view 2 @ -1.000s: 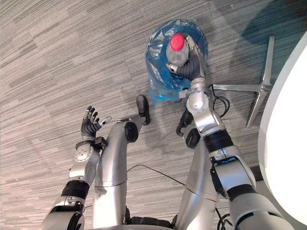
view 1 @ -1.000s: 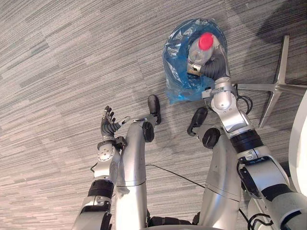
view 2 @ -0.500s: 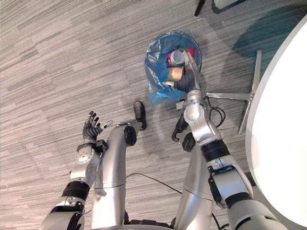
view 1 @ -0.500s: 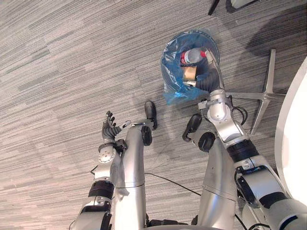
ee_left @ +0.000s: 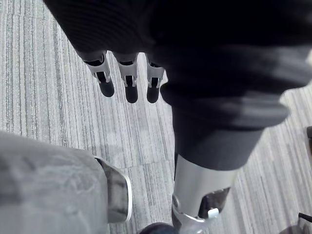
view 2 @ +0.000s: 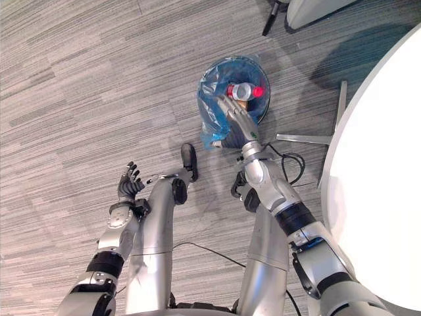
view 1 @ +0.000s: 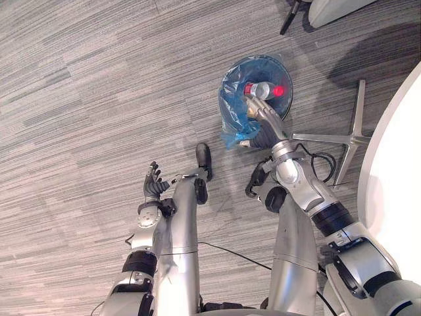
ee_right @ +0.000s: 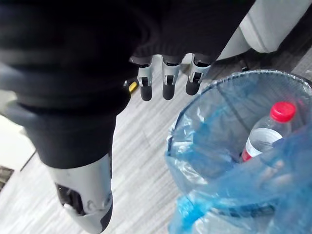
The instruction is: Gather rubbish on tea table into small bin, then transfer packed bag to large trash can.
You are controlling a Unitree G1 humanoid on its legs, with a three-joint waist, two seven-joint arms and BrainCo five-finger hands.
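The bottle (view 1: 262,89) with the red cap lies inside the blue bag (view 1: 229,117) in the small bin (view 1: 263,58), which stands on the floor (view 1: 85,99). The right hand (view 1: 260,122) is seen just over the near edge of the bin. Its fingers (ee_right: 165,85) are straight and let go, and nothing is held.

The step seems to be the drop of the bottle, and it looks done. To end it well, the right hand should be lifted straight up and away from the thin bag. The fingers should be kept straight so the bag is not caught and the bin is not tipped. More rubbish may then be looked for on the white tabletop (view 1: 398,164), well apart on the right.

The left hand (view 1: 153,185) is held low over the floor, with its fingers (ee_left: 130,87) loose and empty.

One second ago, the bottle was held in the right hand, above the bin. Half a second ago, the hand was down in the bag with it. Now the bottle is left there and the hand is pulled back to the edge. The view has moved too, so more tabletop is shown.
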